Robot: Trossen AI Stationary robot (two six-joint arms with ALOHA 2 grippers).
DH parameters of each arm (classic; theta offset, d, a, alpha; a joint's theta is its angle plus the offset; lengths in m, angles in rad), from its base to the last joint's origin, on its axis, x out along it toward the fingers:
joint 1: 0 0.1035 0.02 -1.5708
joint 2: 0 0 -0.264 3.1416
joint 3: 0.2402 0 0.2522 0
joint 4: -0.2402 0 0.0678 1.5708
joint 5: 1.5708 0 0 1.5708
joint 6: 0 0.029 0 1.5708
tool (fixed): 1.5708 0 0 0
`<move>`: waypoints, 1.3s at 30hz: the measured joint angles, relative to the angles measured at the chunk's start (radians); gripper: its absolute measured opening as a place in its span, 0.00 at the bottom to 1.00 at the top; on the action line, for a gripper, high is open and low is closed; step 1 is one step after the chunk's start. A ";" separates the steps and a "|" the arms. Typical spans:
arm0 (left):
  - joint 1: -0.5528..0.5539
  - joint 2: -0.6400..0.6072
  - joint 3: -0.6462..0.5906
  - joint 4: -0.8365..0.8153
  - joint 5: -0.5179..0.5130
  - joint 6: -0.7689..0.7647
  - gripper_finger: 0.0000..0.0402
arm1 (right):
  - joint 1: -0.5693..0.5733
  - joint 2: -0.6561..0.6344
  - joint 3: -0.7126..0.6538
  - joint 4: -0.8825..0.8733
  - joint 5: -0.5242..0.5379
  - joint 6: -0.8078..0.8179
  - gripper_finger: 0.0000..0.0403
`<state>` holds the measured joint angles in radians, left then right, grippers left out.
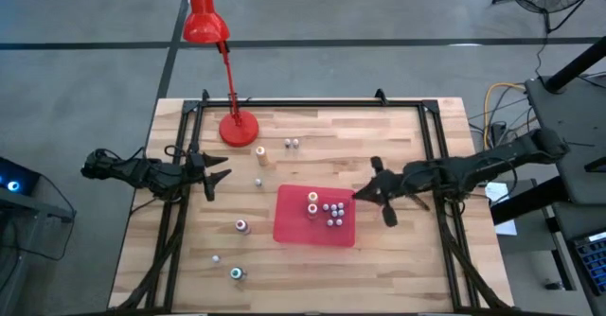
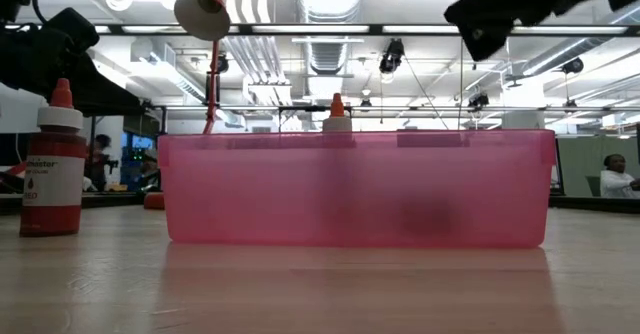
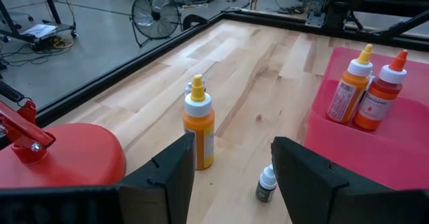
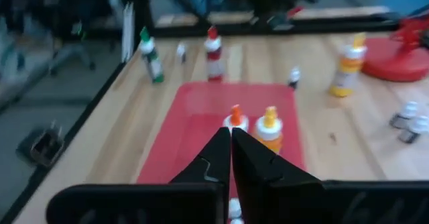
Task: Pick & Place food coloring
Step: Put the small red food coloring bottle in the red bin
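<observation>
While bottle labels (image 2: pixel 50 179) stay unreadable, left fingers (image 3: pixel 228 177) apart over table, right fingers (image 4: pixel 230 158) together above red tray (image 1: pixel 294 223).

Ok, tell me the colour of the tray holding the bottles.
The tray is translucent pink-red; the low view shows it best.

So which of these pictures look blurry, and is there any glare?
Right wrist view: soft all over, the far bottles and room behind smeared. Low view: the pink bin close up looks hazy, ceiling lights overhead blow out white. Left wrist view: sharp, the orange bottle crisp. High view: even light, no strong glare.
</observation>
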<state>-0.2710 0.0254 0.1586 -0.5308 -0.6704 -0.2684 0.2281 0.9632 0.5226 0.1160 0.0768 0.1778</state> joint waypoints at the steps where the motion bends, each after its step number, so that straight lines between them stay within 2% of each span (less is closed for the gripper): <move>1: 0.000 0.000 0.000 0.000 0.000 0.000 0.42 | -0.006 -0.027 -0.031 0.027 0.009 0.012 0.02; 8: 0.000 0.002 0.000 0.000 0.000 0.000 0.42 | -0.066 -0.132 -0.188 0.049 0.084 0.034 0.02; 16: 0.000 0.002 0.000 0.000 0.000 0.000 0.42 | -0.178 -0.192 -0.336 0.177 0.083 0.047 0.02; 22: 0.000 0.002 0.000 0.000 0.000 0.000 0.42 | -0.210 -0.319 -0.409 0.193 0.083 -0.026 0.02; 30: 0.000 0.002 0.000 0.000 0.000 0.000 0.42 | -0.288 -0.460 -0.491 0.189 0.084 0.004 0.02; 39: 0.000 0.002 0.000 0.000 0.000 0.000 0.42 | -0.347 -0.597 -0.514 0.167 0.084 -0.084 0.02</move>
<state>-0.2709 0.0272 0.1587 -0.5308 -0.6704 -0.2684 -0.1188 0.3666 0.0086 0.2830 0.1610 0.0935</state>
